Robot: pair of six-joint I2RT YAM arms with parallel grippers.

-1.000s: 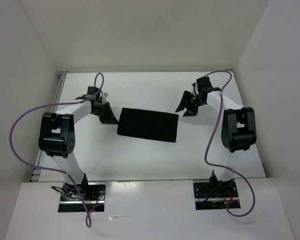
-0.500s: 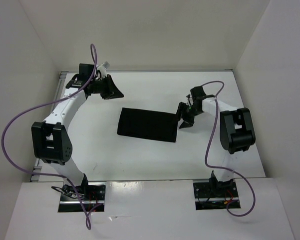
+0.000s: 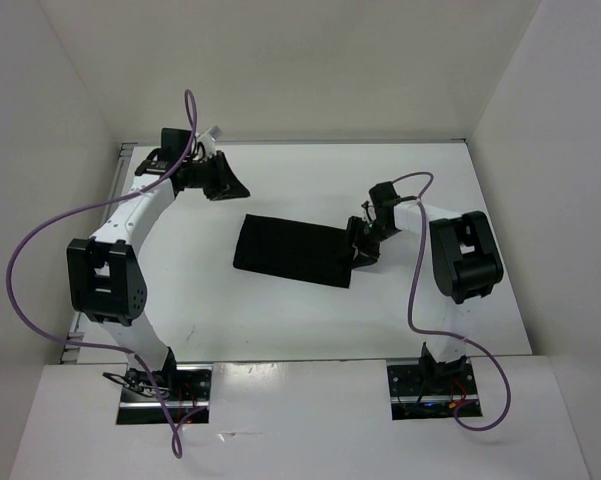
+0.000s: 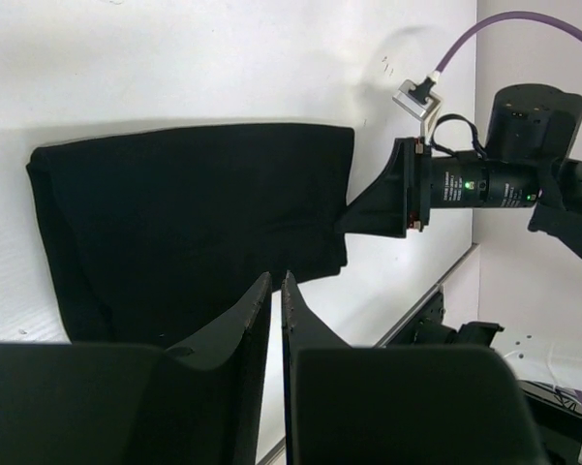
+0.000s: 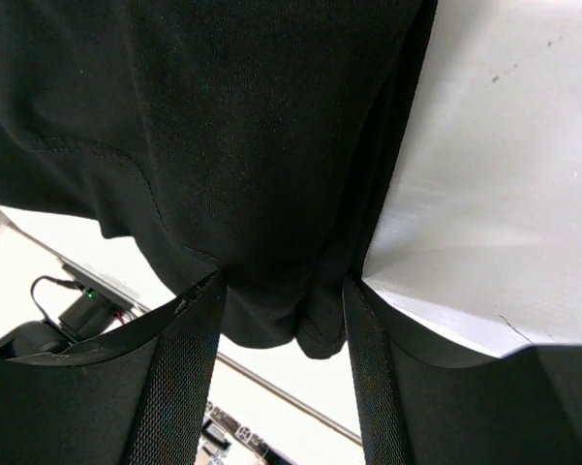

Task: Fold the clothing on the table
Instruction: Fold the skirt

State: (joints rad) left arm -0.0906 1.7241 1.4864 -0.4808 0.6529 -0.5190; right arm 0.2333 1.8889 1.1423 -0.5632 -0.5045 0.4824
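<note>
Danger: my right tool [image 3: 361,250], jaws apart astride the edge of the clothing [image 3: 292,250] on the desk [image 3: 280,320], may catch one layer only and drag it; my left tool [image 3: 228,187], closed, empty, stands far

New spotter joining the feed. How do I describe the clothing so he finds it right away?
Start at the white table between the two arms. Near its middle lies a flat black rectangle, the clothing, with its right end between the fingers of the right gripper. Unlike that hard black gripper, it is soft, matte fabric lying flat.
</note>
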